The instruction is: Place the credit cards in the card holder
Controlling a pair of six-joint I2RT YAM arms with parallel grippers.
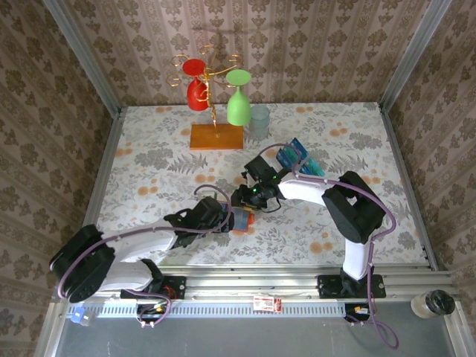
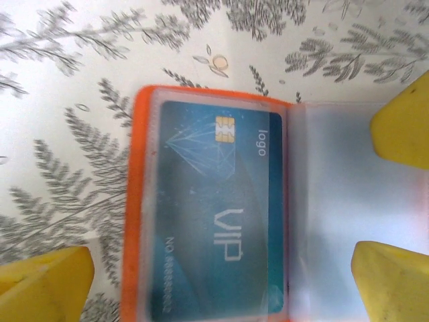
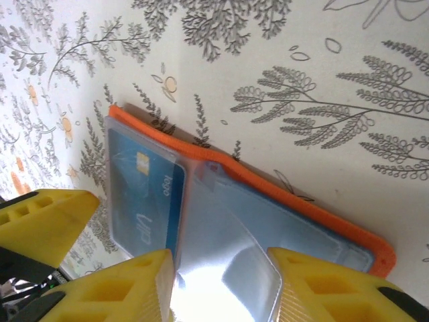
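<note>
Bracing the small orange-red folding card holder [image 2: 137, 201] open for another card

Your left tool [image 2: 221, 261] is open, its yellow fingers straddling the card holder, which lies spread flat on the floral surface [image 1: 335, 134] between the arms. One teal VIP credit card [image 2: 214, 208] sits in its left pocket. Your right tool [image 3: 218, 258] has its fingers apart with the clear right-hand sleeve between them, probably to keep that pocket reachable. More blue and teal cards [image 1: 299, 158] wait behind the right arm. The wooden-based goblet stand [image 1: 216, 137] and clear cup [image 1: 259, 121] stand well apart; only the two tools crowd the pocket.
</note>
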